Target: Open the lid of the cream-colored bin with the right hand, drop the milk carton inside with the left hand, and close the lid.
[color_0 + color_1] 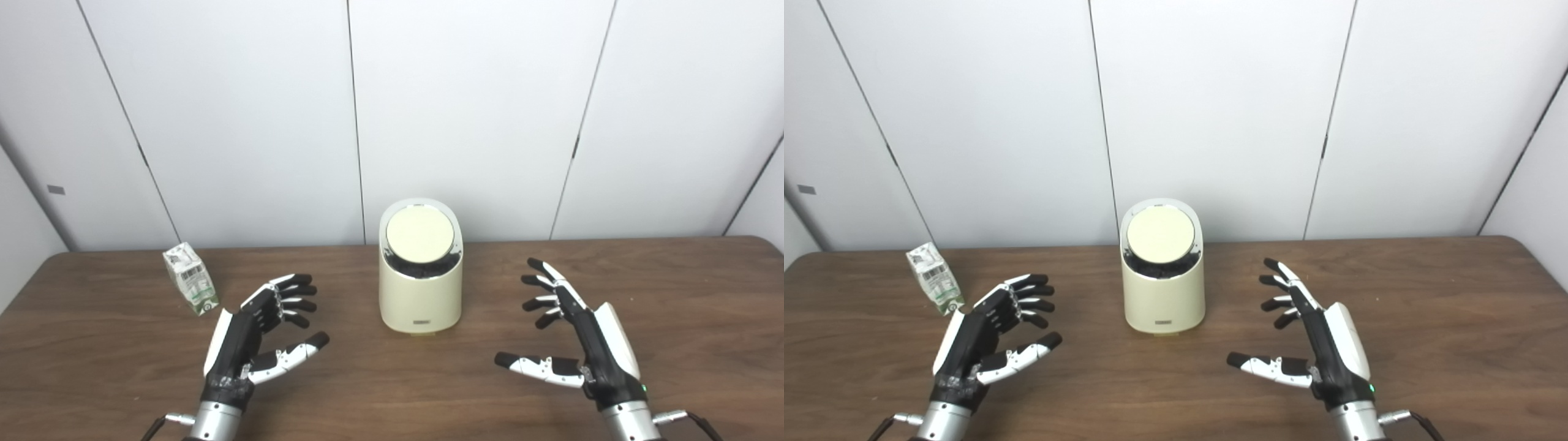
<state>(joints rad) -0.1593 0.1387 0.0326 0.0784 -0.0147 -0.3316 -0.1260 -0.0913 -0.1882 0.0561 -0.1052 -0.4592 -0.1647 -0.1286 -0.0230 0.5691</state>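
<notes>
Two hands are held above the table (392, 392), both spread and holding nothing. The left hand (251, 337) is seen at about 8 o'clock from the bin (420, 300), palm turned inward, its fingers (297, 294) curled slightly and apart, the thumb pointed toward 2 o'clock. The right hand (582, 334) is seen at about 4 o'clock from the bin, fingers splayed toward 11 o'clock, the thumb stretched toward 9 o'clock. Neither hand is touching anything.

The bin is placed upright near the middle of the table, toward its far edge. Its round lid (420, 234) is set in the slanted top and faces the camera; a dark gap is shown beneath the lid's lower edge, so whether the lid is fully shut cannot be told. A small label is seen low on the bin's front.

The carton (190, 278) is found at 9 o'clock from the bin, well apart from it, standing tilted near the far left of the table. It lies just beyond the left hand, at about 11 o'clock from it, not touched.
</notes>
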